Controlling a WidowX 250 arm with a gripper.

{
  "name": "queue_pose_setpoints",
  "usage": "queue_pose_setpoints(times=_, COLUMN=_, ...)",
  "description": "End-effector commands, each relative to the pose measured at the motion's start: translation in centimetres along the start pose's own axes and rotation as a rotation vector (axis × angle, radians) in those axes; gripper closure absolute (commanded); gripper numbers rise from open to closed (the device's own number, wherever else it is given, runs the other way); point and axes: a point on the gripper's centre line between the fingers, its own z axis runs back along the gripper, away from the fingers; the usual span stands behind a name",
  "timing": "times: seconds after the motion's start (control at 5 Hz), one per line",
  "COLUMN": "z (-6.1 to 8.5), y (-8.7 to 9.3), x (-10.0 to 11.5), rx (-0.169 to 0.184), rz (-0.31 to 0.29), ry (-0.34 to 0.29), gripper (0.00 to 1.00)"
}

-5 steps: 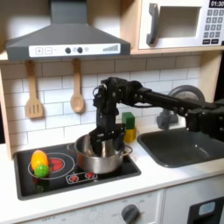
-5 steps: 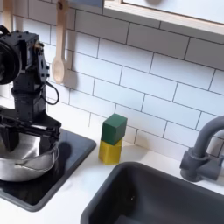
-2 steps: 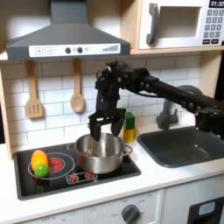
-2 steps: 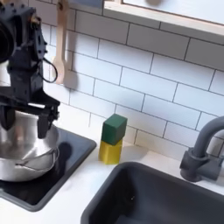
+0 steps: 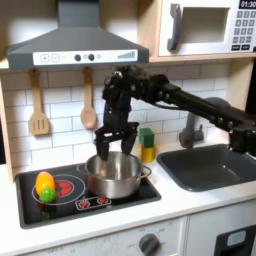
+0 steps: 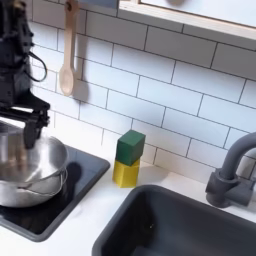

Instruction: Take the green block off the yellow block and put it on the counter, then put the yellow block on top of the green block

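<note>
Pincer hangs over the steel pot in the first exterior view, its two fingers spread wide apart and pointing down, with nothing between them. The pot sits on the black stovetop, where a rounded yellow-orange toy food and a small green one lie on a red burner toward the first exterior view's left. Just beyond the stovetop, on the off-white counter against the tiled wall, the green block rests on top of the yellow block, well apart from the pincer. The dark sink lies beside the stack.
</note>
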Motion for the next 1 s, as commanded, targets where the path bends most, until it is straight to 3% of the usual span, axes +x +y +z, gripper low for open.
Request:
queue_pose_setpoints(times=0.0, z=-0.4, y=3.4, x=-0.3, rx=0.001, rz=0.087, ry=0.014, gripper=0.0)
queue_pose_setpoints(times=0.6, z=-2.1, y=7.2, x=1.2, rx=-0.017, rz=0.176, ry=0.033, gripper=0.0)
queue_pose_setpoints(times=0.8, z=-3.4, y=7.3, x=1.7, rx=-0.028, rz=0.17, ry=0.049, gripper=0.0)
